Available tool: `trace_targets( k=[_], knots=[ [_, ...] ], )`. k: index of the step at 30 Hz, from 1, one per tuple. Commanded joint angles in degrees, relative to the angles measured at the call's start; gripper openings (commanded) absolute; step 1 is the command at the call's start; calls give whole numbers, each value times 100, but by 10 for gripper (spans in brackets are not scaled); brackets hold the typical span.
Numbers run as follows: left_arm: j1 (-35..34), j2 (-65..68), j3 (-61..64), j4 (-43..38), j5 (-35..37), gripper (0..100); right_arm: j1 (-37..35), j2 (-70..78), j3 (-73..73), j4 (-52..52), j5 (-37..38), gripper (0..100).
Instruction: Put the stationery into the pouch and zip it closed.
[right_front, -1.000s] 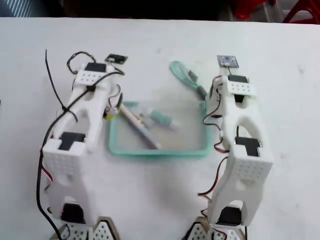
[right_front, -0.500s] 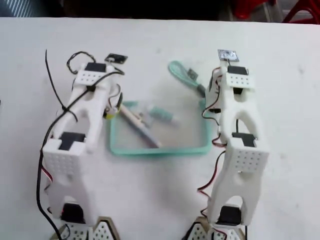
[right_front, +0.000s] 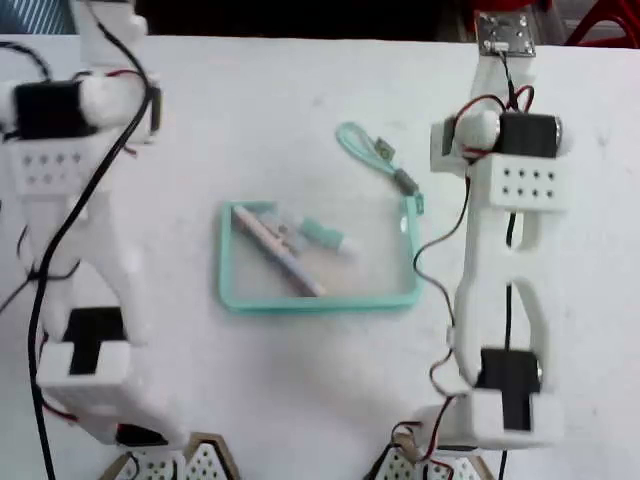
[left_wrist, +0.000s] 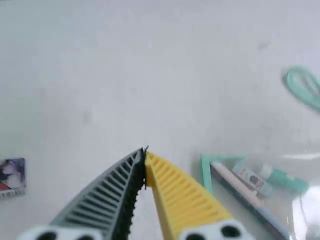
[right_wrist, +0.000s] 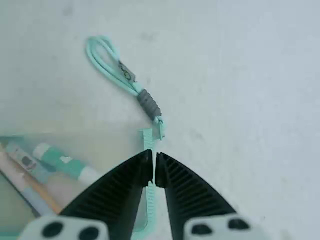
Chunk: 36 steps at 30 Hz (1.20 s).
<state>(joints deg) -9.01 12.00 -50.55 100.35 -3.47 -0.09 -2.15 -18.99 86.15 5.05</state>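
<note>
While both arms stand raised at either side of the white worktop (right_front: 300, 400), the pouch (right_front: 318, 302) lies flat between them, well apart from each. It is a clear pouch with a mint-green rim, and the stationery shows through its face: a long pen (right_front: 282, 255) set on a slant and, just beside it, a short teal-capped tube (right_front: 325, 236).

From the pouch's far corner on the right arm's side, a grey zip pull (right_front: 403, 182) leads to a looped green strap (right_front: 375, 158) that lies on the worktop beyond the pouch. Whether the zip is fully drawn cannot be told.

The left pincer (left_wrist: 145, 159) has its grey and yellow fingers pressed together at the tips with nothing between them. It hangs over bare worktop, with the pouch's near corner (left_wrist: 204, 169) off to one side and a small printed card (left_wrist: 11, 172) off to the other.

The right pincer (right_wrist: 153, 162) has its black fingers drawn together, only a thin slit between them, and grips nothing. It hovers above the pouch's green edge (right_wrist: 147, 139), close to the grey pull (right_wrist: 149, 104) and the strap (right_wrist: 131, 86). The teal tube (right_wrist: 62, 160) shows inside the pouch nearby.
</note>
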Motion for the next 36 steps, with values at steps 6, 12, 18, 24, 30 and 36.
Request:
trace_targets(
  k=[6, 12, 18, 24, 30, 36],
  knots=[
    [-22, -1912, -1160, 193, 44, 23, -954, -2545, -202, 549, 0, 17],
    [488, -3969, -527, 185, 26, 23, -1824, -4031, 132, 356, -26, 17],
    [1279, -5815, 1204, -35, 9, 23, -2088, -5358, 949, -233, -9, 17],
    [1279, -8013, 2655, -888, 9, 22, -2088, -6800, 1943, -585, -9, 17],
    [1112, -10185, 5169, -2066, -220, 22, -2079, -8312, 2980, -743, 0, 17],
    [444, -11820, 7253, -2998, -563, 22, -1684, -9851, 4088, -743, 18, 19]
  ],
)
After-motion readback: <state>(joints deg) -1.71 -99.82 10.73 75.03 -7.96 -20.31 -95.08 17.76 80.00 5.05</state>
